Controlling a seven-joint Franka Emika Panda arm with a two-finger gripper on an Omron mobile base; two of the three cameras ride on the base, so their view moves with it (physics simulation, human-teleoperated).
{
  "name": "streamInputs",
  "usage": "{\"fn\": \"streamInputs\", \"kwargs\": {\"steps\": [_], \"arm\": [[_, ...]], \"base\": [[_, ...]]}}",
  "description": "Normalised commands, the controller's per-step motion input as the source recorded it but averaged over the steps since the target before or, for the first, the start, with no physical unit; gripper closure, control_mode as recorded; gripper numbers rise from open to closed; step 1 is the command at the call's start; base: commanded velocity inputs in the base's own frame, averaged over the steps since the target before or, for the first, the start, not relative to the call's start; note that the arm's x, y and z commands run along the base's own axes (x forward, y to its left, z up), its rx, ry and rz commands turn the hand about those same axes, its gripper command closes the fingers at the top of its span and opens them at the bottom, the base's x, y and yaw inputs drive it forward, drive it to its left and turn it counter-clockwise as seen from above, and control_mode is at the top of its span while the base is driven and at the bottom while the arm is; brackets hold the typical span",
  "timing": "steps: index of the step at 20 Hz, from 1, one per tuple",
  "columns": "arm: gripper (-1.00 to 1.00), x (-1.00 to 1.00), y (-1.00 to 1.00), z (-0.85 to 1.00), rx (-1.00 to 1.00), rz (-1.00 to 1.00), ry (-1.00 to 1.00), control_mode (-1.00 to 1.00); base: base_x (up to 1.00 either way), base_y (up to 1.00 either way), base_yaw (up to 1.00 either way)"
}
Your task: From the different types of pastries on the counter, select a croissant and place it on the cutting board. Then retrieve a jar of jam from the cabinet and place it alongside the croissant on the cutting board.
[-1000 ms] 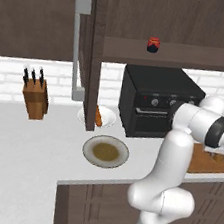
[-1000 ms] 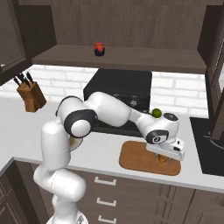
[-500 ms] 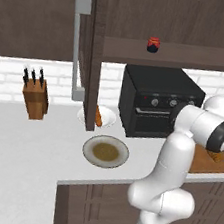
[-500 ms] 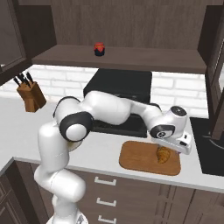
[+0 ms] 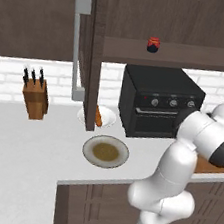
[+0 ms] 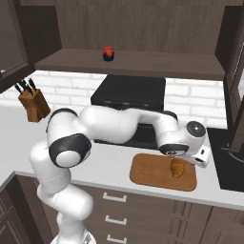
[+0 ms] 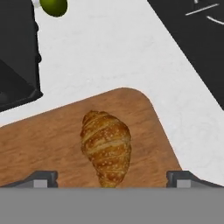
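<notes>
The golden-brown croissant (image 7: pixel 106 146) lies free on the right half of the wooden cutting board (image 6: pixel 152 174), also seen from the right base as the croissant (image 6: pixel 177 167). My gripper (image 7: pixel 112 179) hangs just above it, open, with one fingertip on each side and neither touching the pastry. From the right base view the gripper (image 6: pixel 187 153) sits over the board's far right corner. The red jar of jam (image 6: pixel 108 53) stands on the open cabinet shelf (image 6: pixel 143 64), and shows again as the jar (image 5: pixel 153 44). A long narrow pastry (image 5: pixel 98 116) rests on a white dish by the cabinet divider.
A black countertop oven (image 6: pixel 128 95) stands behind the board. A round beige plate (image 5: pixel 106 151) and a knife block (image 5: pixel 35 98) sit on the off-white counter (image 5: pixel 22 152). A dark cooktop (image 6: pixel 231 159) borders the board on the right. A green fruit (image 7: pixel 54 6) lies by the oven.
The gripper has opened and let go of the croissant, which now lies on the board. The hand has lifted a little above it.
</notes>
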Motion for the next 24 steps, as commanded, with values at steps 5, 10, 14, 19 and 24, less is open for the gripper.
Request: {"fn": "streamInputs", "kwargs": {"steps": [5,10,14,19,24], "arm": [[-1.00,-0.05,0.67,0.78,-0.16,-0.08,-0.45,-1.00],[-1.00,0.00,0.58,1.00,-0.15,-0.07,-0.39,-1.00],[-1.00,-0.10,0.32,1.00,-0.11,-0.03,-0.27,-1.00],[-1.00,-0.24,0.29,1.00,-0.12,-0.04,-0.24,-1.00],[-1.00,-0.24,0.27,1.00,-0.07,0.00,-0.04,-1.00]], "base": [[0.00,0.00,0.00],[0.00,0.00,0.00],[0.00,0.00,0.00],[0.00,0.00,0.00],[0.00,0.00,0.00]]}}
